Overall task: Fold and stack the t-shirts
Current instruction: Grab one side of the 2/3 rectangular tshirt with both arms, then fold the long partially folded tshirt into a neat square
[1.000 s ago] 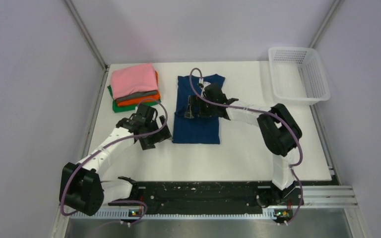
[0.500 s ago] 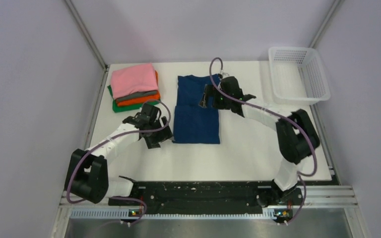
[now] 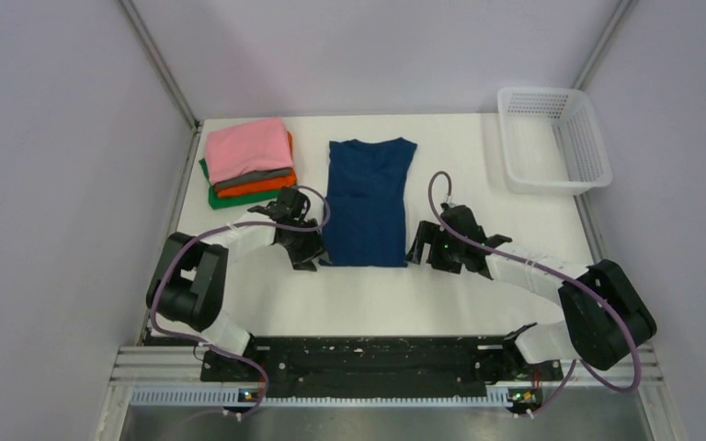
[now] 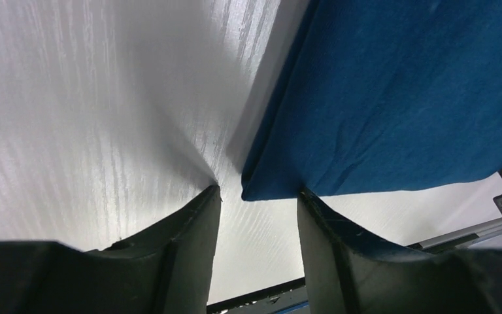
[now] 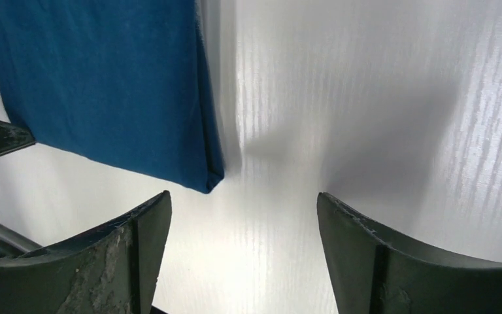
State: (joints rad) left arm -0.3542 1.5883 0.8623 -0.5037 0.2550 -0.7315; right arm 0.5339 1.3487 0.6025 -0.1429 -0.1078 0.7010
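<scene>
My left gripper (image 4: 258, 193) stands half open astride the near left corner of the navy t-shirt (image 3: 368, 197), and my right gripper (image 5: 242, 196) is wide open over the near right corner; neither holds anything. The cloth lies flat and looks light and limp, so I'd pinch both hem corners. Beyond, the folded stack (image 3: 248, 165) sits far left; the mesh basket (image 3: 552, 94), far right, shows nothing inside.

Plain pale lilac walls (image 3: 55, 138) enclose a white surface (image 3: 478, 294), with grey metal posts (image 3: 158, 69) at the back corners. Soft, even light; a brushed metal strip (image 3: 377, 423), perhaps flooring, lies below.
</scene>
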